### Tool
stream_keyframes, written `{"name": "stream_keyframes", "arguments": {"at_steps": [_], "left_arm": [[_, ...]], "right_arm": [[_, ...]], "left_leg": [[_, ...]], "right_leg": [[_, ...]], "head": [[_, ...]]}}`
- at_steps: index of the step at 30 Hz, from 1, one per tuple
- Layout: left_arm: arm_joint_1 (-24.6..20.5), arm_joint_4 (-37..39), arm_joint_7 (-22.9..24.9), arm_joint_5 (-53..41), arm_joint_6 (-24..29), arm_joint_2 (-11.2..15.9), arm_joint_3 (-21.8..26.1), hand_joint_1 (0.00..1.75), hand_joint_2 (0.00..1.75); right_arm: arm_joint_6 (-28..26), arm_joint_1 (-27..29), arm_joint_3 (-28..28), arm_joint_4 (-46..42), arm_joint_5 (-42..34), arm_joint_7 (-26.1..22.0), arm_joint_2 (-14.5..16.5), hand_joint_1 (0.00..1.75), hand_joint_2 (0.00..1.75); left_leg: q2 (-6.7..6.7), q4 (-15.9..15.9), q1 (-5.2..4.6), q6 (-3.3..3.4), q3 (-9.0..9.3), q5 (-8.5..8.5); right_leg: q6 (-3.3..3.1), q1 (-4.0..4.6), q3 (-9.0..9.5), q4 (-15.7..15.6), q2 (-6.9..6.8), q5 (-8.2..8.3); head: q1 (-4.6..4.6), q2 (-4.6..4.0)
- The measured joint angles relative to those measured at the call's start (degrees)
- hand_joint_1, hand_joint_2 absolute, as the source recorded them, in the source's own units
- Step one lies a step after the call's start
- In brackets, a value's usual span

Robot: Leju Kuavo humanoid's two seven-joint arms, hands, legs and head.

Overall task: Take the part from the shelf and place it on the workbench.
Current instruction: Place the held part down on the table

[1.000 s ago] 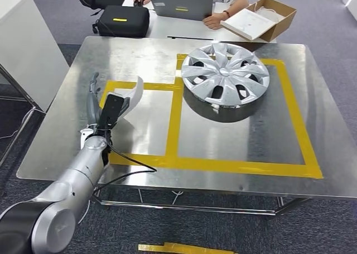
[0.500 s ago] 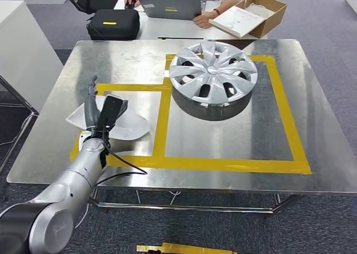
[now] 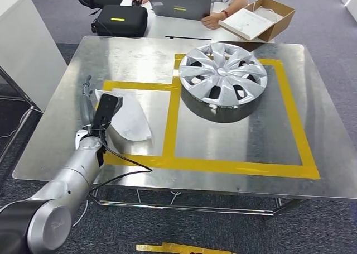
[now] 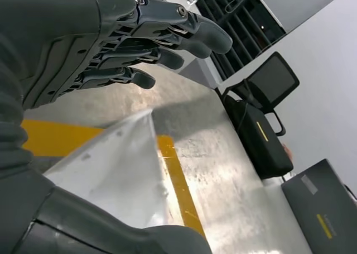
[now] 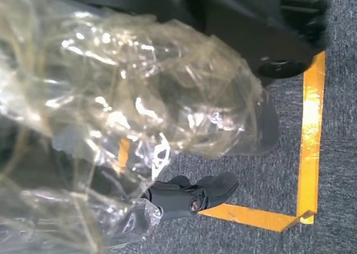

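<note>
Head view shows you the left hand (image 3: pixel 89 106) spread wide, holding nothing; the curved white plastic part (image 3: pixel 128 119) lies just beside it, apparently released onto the steel workbench (image 3: pixel 252 137).

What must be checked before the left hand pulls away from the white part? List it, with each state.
1. White part down on the workbench: ok, it lies on the metal top.
2. Left hand free of the part: fingers ok, spread above it; thumb contact cannot tell.
3. Part inside the yellow tape: not fully, its far-left corner lies over the tape.
4. Hubcap clear of the part: ok, it sits apart in the neighbouring taped area.
5. Right hand free: cannot tell, clear plastic covers most of it.
</note>
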Motion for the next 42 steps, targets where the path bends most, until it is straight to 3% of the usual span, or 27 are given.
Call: {"name": "stream_keyframes", "arguments": {"at_steps": [1, 3, 6, 8, 9, 11, 13, 14, 15, 17, 18, 20, 23, 25, 27, 28, 29, 30, 32, 34, 37, 39, 42], "left_arm": [[-0.2, -0.1, -0.4, 0.6, -0.3, -0.1, 0.4, 0.00, 0.00], [-0.9, -0.7, -1.1, 1.0, -0.1, -0.4, 1.0, 0.00, 0.00], [-2.1, -3.0, -1.4, 0.5, 1.2, -1.3, 1.2, 0.00, 0.00], [-2.9, -5.3, -1.1, -0.5, 2.2, -2.1, 0.9, 0.00, 0.00], [-3.3, -6.3, -0.8, -1.1, 2.6, -2.4, 0.6, 0.00, 0.00], [-3.7, -8.4, 0.2, -2.1, 3.2, -3.1, -0.3, 0.00, 0.00], [-3.4, -10.3, 0.9, -2.8, 3.5, -3.8, -1.5, 0.00, 0.00], [-3.3, -11.2, 1.1, -3.1, 3.6, -4.1, -2.0, 0.00, 0.00], [-3.2, -12.0, 1.3, -3.2, 3.6, -4.4, -2.5, 0.00, 0.00], [-3.3, -13.4, 1.3, -3.4, 3.7, -4.8, -3.2, 0.00, 0.00], [-3.4, -13.9, 1.3, -3.5, 3.8, -5.0, -3.5, 0.00, 0.00], [-3.5, -14.7, 1.3, -3.6, 3.9, -5.3, -3.9, 0.00, 0.00], [-3.3, -15.5, 1.3, -3.6, 3.9, -5.6, -4.4, 0.00, 0.00], [-3.3, -16.1, 1.4, -4.0, 4.1, -6.0, -5.0, 0.00, 0.00], [-3.0, -16.8, 1.7, -4.6, 4.4, -6.4, -5.9, 0.00, 0.00], [-2.7, -17.2, 2.0, -4.9, 4.5, -6.6, -6.3, 0.00, 0.00], [-2.4, -17.6, 2.3, -5.2, 4.5, -6.7, -6.9, 0.00, 0.00], [-2.1, -18.1, 2.7, -5.4, 4.5, -6.9, -7.4, 0.00, 0.00], [-1.9, -19.1, 3.2, -5.7, 4.5, -7.4, -8.5, 0.00, 0.00], [-1.8, -20.2, 3.5, -5.9, 4.3, -7.8, -9.4, 0.00, 0.00], [-0.8, -21.9, 3.5, -6.0, 4.1, -8.3, -10.8, 0.00, 0.00], [-0.1, -23.1, 3.5, -6.0, 4.0, -8.5, -11.7, 0.00, 0.00], [0.8, -24.7, 3.8, -6.0, 4.0, -8.7, -13.0, 0.00, 0.00]], "right_arm": [[0.0, 0.0, 0.0, 0.0, 0.0, 0.0, 0.0, 0.00, 0.00], [-0.1, -0.1, 0.0, 0.0, 0.0, 0.1, 0.0, 0.00, 0.00], [-0.3, -0.1, 0.0, 0.0, 0.1, 0.3, 0.0, 0.00, 0.00], [-0.4, -0.1, 0.0, 0.0, 0.1, 0.3, 0.0, 0.00, 0.00], [-0.4, -0.1, 0.0, 0.0, 0.2, 0.3, 0.0, 0.00, 0.00], [-0.5, -0.2, 0.0, 0.0, 0.2, 0.3, 0.0, 0.00, 0.00], [-0.5, -0.2, 0.0, 0.0, 0.2, 0.3, 0.1, 0.00, 0.00], [-0.6, -0.2, 0.0, 0.0, 0.2, 0.3, 0.1, 0.00, 0.00], [-0.6, -0.2, 0.0, 0.0, 0.2, 0.3, 0.1, 0.00, 0.00], [-0.6, -0.2, 0.0, 0.0, 0.2, 0.3, 0.2, 0.00, 0.00], [-0.5, -0.2, 0.0, 0.0, 0.2, 0.3, 0.2, 0.00, 0.00], [-0.5, -0.2, 0.0, 0.0, 0.2, 0.3, 0.3, 0.00, 0.00], [-0.5, -0.2, 0.0, 0.0, 0.2, 0.3, 0.3, 0.00, 0.00], [-0.6, -0.2, 0.0, 0.0, 0.2, 0.3, 0.3, 0.00, 0.00], [-0.6, -0.2, 0.0, 0.0, 0.2, 0.3, 0.3, 0.00, 0.00], [-0.6, -0.2, 0.0, 0.0, 0.2, 0.3, 0.3, 0.00, 0.00], [-0.7, -0.1, 0.0, 0.0, 0.2, 0.3, 0.3, 0.00, 0.00], [-0.7, -0.1, 0.0, 0.0, 0.1, 0.3, 0.3, 0.00, 0.00], [-0.7, -0.2, 0.0, 0.0, 0.1, 0.3, 0.3, 0.00, 0.00], [-0.7, -0.3, 0.0, 0.0, 0.0, 0.2, 0.3, 0.00, 0.00], [-0.7, -0.3, 0.0, 0.0, 0.0, 0.2, 0.4, 0.00, 0.00], [-0.7, -0.3, 0.0, 0.0, -0.1, 0.2, 0.5, 0.00, 0.00], [-1.2, -0.3, 0.0, 0.0, -0.4, 0.2, 0.6, 0.00, 0.00]], "left_leg": [[-0.01, 0.0, 0.01, -0.16, 0.10, -0.10], [-0.07, 0.3, -0.21, -0.68, 0.04, -0.26], [-0.12, 0.5, -0.25, -1.56, -0.20, -0.23], [-0.07, 1.7, -0.08, -2.13, -0.66, -1.36], [-0.04, 3.6, -0.05, -2.37, -1.45, -2.70], [0.00, 10.8, -0.02, -2.64, -4.58, -6.54], [0.00, 16.7, -0.03, -2.64, -7.23, -8.36], [0.00, 16.8, -0.04, -2.51, -7.26, -7.57], [0.00, 14.6, -0.06, -2.30, -6.25, -5.79], [0.00, 7.1, -0.25, -1.63, -2.72, -1.77], [0.01, 3.9, -0.35, -1.35, -1.24, -0.78], [-0.03, 1.2, -0.56, -1.03, -0.10, -0.65], [-0.05, 0.5, -0.27, -0.37, -0.07, -0.31], [0.00, 0.3, -0.04, 0.13, -0.12, 0.03], [0.00, 0.4, -0.10, 0.34, -0.32, 0.13], [0.00, 0.4, -0.13, 0.37, -0.39, 0.17], [0.00, 0.4, -0.14, 0.36, -0.44, 0.21], [0.00, 0.4, -0.14, 0.33, -0.45, 0.24], [-0.03, 0.5, -0.21, 0.15, -0.49, 0.31], [-0.06, 0.7, -0.44, -0.32, -0.79, 0.50], [-0.06, 0.7, -0.51, -1.31, -1.20, 0.89], [-0.03, 2.5, -0.41, -1.86, -1.92, -0.99], [0.00, 12.0, -0.30, -2.49, -5.18, -7.33]], "right_leg": [[0.00, -0.13, 1.96, -4.2, -0.07, 2.09], [-0.22, -0.13, 5.44, -10.8, -0.15, 4.24], [-1.18, 0.11, 6.26, -12.2, -0.07, 4.23], [-1.94, 0.03, 6.31, -12.3, -0.08, 4.39], [-2.26, -0.07, 6.37, -12.5, -0.10, 4.48], [-2.59, -0.05, 6.39, -12.5, -0.13, 4.47], [-2.65, 0.00, 6.44, -12.4, -0.08, 4.44], [-2.65, 0.03, 6.48, -12.4, -0.02, 4.43], [-2.63, 0.06, 6.57, -12.4, 0.06, 4.42], [-2.47, 0.23, 6.75, -12.4, 0.18, 4.32], [-2.31, 0.35, 6.73, -12.3, 0.21, 4.25], [-1.82, 0.47, 6.51, -12.3, 0.17, 4.27], [-0.91, 0.39, 5.91, -11.8, 0.06, 3.68], [-0.40, 0.26, 3.85, -7.4, 0.04, 0.72], [-0.04, 0.11, 0.62, 0.2, 0.03, -2.87], [0.08, 0.08, -0.48, 2.7, 0.03, -3.59], [0.15, 0.06, -0.68, 3.4, 0.02, -3.28], [0.14, 0.04, 0.31, 1.6, 0.02, -1.89], [-0.05, 0.03, 4.32, -5.9, 0.01, 1.70], [-0.35, 0.11, 7.27, -11.5, 0.05, 3.32], [-1.12, 0.10, 7.53, -12.5, 0.15, 3.73], [-1.98, -0.08, 7.28, -12.8, 0.04, 4.33], [-2.66, -0.09, 6.52, -12.9, -0.14, 5.07]], "head": [[0.02, 0.00], [-0.03, 0.00], [-0.13, 0.00], [-0.20, 0.00], [-0.28, 0.00], [-0.41, 0.00], [-0.40, 0.00], [-0.41, 0.00], [-0.41, 0.00], [-0.38, 0.00], [-0.38, 0.00], [-0.33, 0.00], [-0.29, 0.00], [-0.04, 0.00], [0.17, 0.00], [0.15, 0.00], [0.18, 0.00], [0.18, 0.00], [0.18, 0.00], [0.11, 0.00], [0.06, 0.00], [-0.11, 0.00], [-0.39, 0.00]]}}
